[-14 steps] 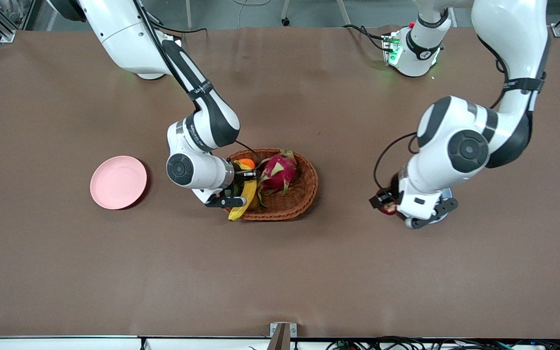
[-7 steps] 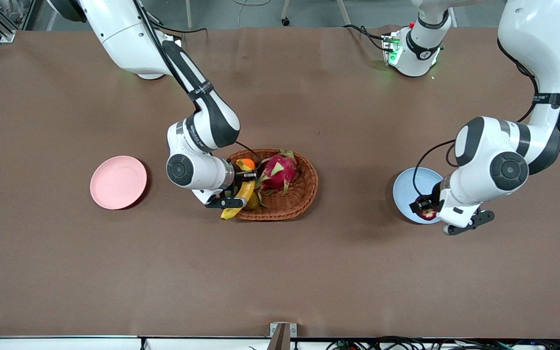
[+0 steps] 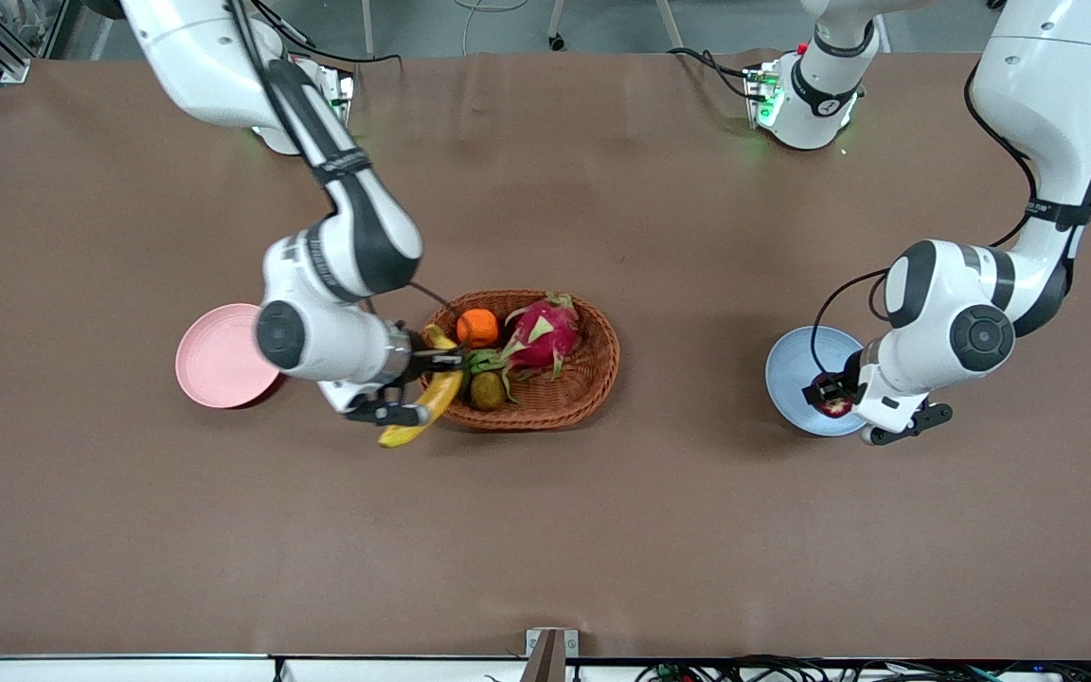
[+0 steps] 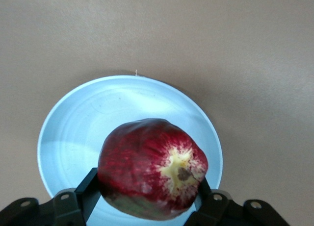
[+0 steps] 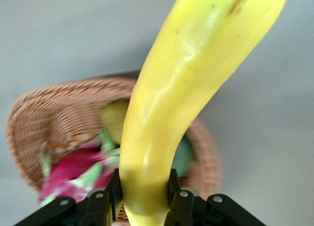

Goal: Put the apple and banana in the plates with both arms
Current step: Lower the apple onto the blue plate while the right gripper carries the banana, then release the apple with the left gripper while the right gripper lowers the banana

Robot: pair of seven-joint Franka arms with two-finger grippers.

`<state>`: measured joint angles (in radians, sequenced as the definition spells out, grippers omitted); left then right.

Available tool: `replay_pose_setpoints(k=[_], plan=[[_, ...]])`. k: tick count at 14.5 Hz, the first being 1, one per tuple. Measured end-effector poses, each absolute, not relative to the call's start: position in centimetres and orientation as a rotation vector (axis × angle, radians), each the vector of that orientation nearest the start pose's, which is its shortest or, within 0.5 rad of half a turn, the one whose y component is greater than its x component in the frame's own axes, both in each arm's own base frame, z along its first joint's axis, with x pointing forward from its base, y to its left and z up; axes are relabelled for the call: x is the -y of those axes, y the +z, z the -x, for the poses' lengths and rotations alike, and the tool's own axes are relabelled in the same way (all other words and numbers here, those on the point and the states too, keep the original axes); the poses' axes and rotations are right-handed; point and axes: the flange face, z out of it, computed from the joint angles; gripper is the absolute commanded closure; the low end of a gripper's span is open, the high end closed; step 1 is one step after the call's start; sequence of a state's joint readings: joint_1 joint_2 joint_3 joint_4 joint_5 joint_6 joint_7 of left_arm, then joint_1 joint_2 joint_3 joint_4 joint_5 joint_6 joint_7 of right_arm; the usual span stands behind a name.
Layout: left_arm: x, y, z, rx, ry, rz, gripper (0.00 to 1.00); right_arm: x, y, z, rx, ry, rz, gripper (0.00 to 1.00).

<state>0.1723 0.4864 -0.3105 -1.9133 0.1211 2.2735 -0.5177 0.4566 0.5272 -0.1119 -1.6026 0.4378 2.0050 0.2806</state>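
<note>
Having lifted the banana (image 3: 422, 400) clear of the basket (image 3: 564, 403) toward the pink plate (image 3: 219, 355), the right claw (image 3: 413, 388) grips it, while the left claw (image 3: 834, 400), clamping the apple (image 3: 834, 407), has moved over the blue plate (image 3: 792, 369), ready for release.

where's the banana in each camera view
Front view: the banana hangs in the right gripper, over the basket rim toward the pink plate.
Left wrist view: not in it.
Right wrist view: the banana fills the middle, gripped low.
Shared landmark: the basket.
</note>
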Motion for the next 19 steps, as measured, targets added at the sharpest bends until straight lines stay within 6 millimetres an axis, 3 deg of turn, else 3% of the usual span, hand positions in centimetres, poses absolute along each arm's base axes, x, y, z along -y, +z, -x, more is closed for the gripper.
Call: replay_pose_setpoints(k=[2, 4, 6, 8, 11, 13, 14, 17, 19], plan=[[7.2, 23.1, -61.2, 0.517, 0.190, 3.120, 0.23, -18.2, 33.2, -64.3, -0.118, 0.276, 2.964, 0.65], [6.5, 22.2, -61.2, 0.537, 0.203, 3.119, 0.00, -11.4, 33.1, -65.1, -0.061, 0.279, 3.074, 0.65], [6.1, 22.1, -61.3, 0.545, 0.199, 3.120, 0.00, -7.4, 32.4, -64.9, -0.017, 0.320, 3.163, 0.65], [6.3, 22.8, -61.6, 0.542, 0.180, 3.125, 0.00, -4.9, 32.0, -64.2, 0.046, 0.379, 3.211, 0.65], [6.6, 25.1, -61.9, 0.531, 0.139, 3.127, 0.00, 0.6, 30.3, -62.7, 0.173, 0.490, 3.175, 0.65], [6.7, 27.8, -62.0, 0.521, 0.121, 3.117, 0.00, 3.9, 27.9, -60.9, 0.188, 0.582, 3.149, 0.65], [6.9, 29.7, -62.0, 0.512, 0.107, 3.112, 0.00, 4.6, 26.5, -60.0, 0.187, 0.607, 3.143, 0.65], [8.7, 37.0, -61.8, 0.432, 0.060, 3.103, 0.00, 4.9, 23.5, -57.9, 0.191, 0.656, 3.134, 0.65], [8.9, 42.3, -61.7, 0.338, 0.041, 3.096, 0.00, 4.8, 22.5, -56.9, 0.193, 0.695, 3.123, 0.64]])
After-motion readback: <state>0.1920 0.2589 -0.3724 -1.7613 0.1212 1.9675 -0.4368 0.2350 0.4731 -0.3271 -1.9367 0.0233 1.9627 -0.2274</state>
